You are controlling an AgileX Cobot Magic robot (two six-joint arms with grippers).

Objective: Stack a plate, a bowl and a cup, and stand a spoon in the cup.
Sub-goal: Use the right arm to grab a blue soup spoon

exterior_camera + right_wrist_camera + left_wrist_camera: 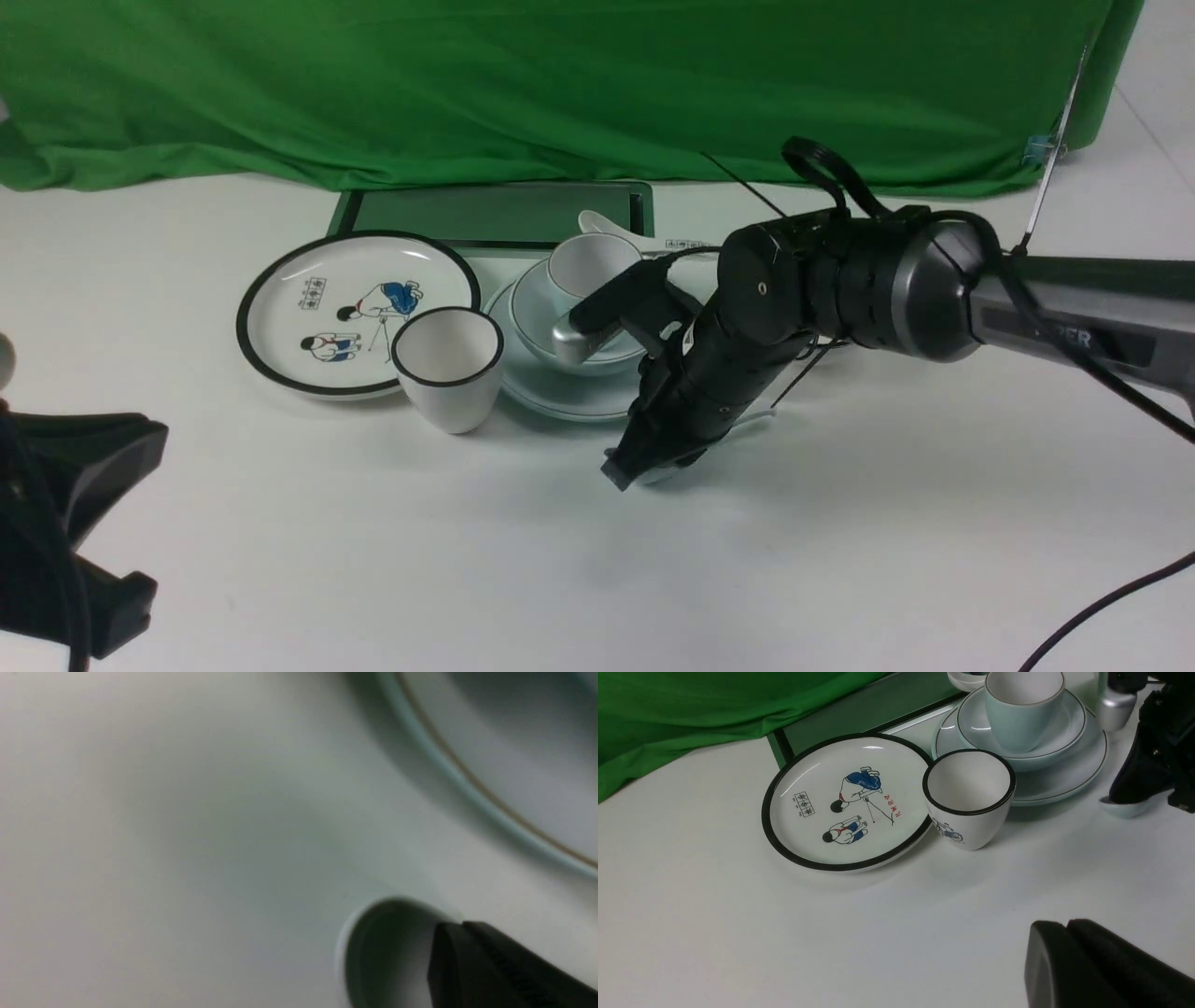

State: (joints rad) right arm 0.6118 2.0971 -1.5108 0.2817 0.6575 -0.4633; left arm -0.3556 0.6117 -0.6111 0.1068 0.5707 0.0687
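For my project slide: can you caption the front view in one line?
Cup in bowl on plate; the shut right gripper reaches down to the spoon on the table beside them.

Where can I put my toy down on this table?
The big bare table in front of the black-rimmed cup and picture plate, and the stretch left of that plate. It is crowded around the pale plate, where the right gripper is at the spoon.

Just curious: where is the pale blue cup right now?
Front view, centre: the cup stands in the bowl on the plate, right of the black-rimmed cup.
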